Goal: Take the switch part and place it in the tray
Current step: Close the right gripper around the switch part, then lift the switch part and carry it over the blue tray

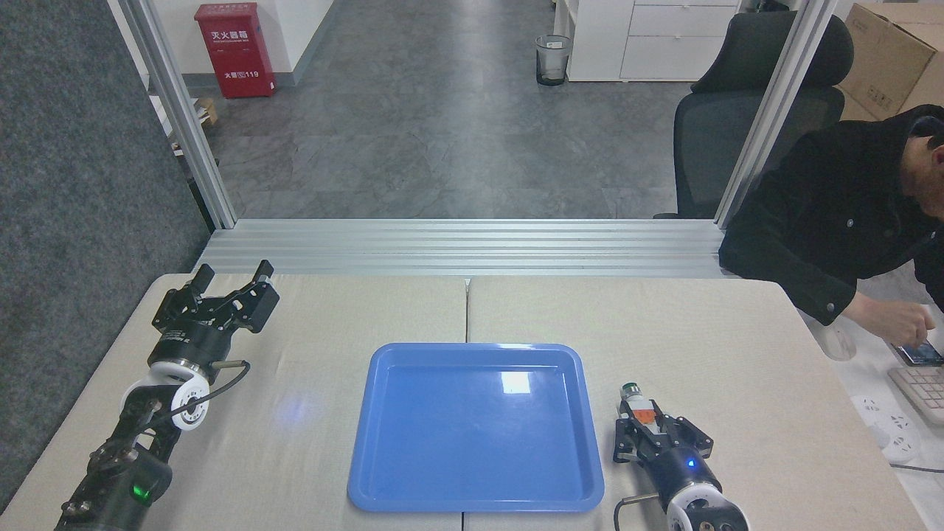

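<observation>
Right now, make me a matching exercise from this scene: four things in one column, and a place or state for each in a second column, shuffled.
Things
1. switch part
2. tray
3. left pincer
4. waste bin

Places or states
A. on the floor beyond the table
B. open, at the table's far left corner
C. between the right pincer's fingers, just right of the tray
D. middle of the table, nothing in it

Pairs: 1-C, 2-D, 3-B, 4-A
</observation>
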`<state>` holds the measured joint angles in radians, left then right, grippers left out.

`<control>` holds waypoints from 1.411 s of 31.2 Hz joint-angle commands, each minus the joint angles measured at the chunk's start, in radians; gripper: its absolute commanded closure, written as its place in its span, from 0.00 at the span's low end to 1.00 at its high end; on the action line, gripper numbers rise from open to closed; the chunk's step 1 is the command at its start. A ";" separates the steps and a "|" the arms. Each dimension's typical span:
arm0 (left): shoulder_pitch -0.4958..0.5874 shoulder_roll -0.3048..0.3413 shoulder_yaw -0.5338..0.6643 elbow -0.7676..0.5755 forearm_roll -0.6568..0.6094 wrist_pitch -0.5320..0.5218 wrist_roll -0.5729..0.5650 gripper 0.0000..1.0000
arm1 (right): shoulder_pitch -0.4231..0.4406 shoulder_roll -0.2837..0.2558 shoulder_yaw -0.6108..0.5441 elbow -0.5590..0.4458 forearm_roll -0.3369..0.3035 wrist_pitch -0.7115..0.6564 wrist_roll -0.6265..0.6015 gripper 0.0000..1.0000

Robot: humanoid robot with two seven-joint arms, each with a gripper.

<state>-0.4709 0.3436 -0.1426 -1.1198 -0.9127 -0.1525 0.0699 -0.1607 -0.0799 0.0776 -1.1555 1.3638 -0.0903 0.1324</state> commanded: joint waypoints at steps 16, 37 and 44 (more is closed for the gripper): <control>0.000 0.000 0.000 0.000 0.000 0.001 0.001 0.00 | -0.145 0.083 0.189 -0.265 -0.089 0.041 0.119 1.00; 0.000 0.000 0.000 0.000 0.000 0.001 0.001 0.00 | -0.073 0.164 0.387 -0.047 0.118 0.035 0.118 0.75; 0.000 0.000 0.000 0.000 0.000 0.001 0.001 0.00 | -0.068 0.164 0.387 -0.041 0.116 0.067 0.118 0.62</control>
<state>-0.4709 0.3436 -0.1426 -1.1198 -0.9127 -0.1525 0.0699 -0.2396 0.0474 0.3746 -1.2583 1.4495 -0.0396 0.2509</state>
